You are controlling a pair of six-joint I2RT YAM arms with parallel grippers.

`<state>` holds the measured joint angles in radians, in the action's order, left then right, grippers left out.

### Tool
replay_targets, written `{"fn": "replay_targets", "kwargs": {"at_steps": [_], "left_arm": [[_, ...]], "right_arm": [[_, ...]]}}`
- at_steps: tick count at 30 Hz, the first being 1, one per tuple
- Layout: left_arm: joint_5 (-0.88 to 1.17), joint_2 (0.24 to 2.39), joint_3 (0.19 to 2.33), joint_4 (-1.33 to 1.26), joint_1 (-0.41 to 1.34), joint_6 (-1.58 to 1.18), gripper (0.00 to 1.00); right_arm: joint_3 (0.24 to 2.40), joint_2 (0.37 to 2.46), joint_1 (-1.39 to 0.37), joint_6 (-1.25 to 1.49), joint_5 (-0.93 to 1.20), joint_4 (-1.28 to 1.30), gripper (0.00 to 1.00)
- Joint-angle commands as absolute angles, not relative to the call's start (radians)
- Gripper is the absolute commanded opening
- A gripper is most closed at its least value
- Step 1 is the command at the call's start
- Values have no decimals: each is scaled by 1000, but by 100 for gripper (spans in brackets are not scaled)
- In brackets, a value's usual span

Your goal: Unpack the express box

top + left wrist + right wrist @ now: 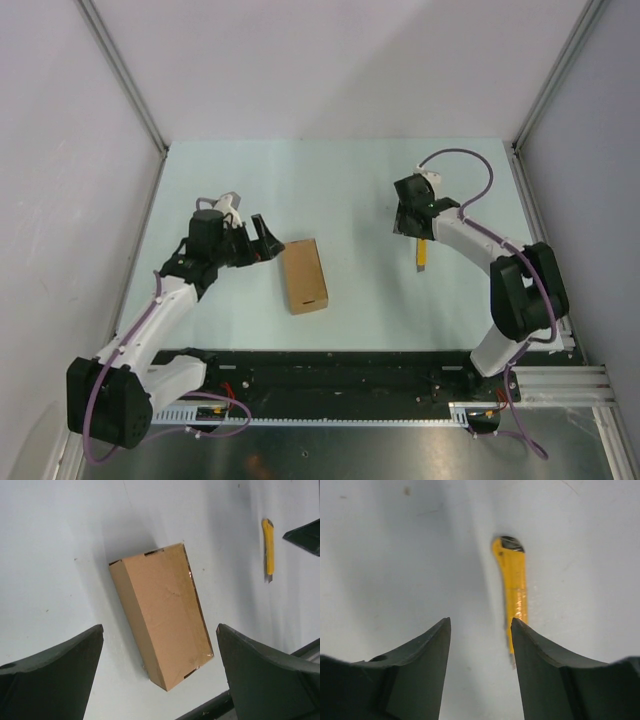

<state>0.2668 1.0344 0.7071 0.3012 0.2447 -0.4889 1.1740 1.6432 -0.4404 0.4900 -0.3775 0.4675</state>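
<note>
left end effector (267,237) wide, empty; express box (305,276) flat, long axis near-far.

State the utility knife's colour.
The utility knife is yellow with a black end, clearest in the right wrist view.

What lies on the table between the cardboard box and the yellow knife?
Nothing: between the express box and the utility knife only bare table shows, in the top view and the left wrist view.
</note>
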Motion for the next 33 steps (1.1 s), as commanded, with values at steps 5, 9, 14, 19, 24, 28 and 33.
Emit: {"fn": "replay_targets", "kwargs": {"at_steps": [5,9,14,19,24,28,33], "left_arm": [[321,1052,759,290,247,-459,100],[325,1057,762,294,248,-454,100],[330,1075,775,298,247,-454,100],[341,1085,795,299,249,-454,100],[362,1083,804,299,249,-453,100],[409,1088,818,299,249,-453,100],[498,1091,847,298,249,-459,100]], "right_arm": [[1193,1776,-361,403,-376,474,52],[1200,1827,-338,403,-364,482,52],[1200,1851,-316,417,-327,488,51],[1200,1865,-287,423,-253,491,38],[1200,1867,-275,426,-201,491,24],[1200,1830,-273,423,-160,474,10],[1198,1700,-291,423,-46,439,7]]}}
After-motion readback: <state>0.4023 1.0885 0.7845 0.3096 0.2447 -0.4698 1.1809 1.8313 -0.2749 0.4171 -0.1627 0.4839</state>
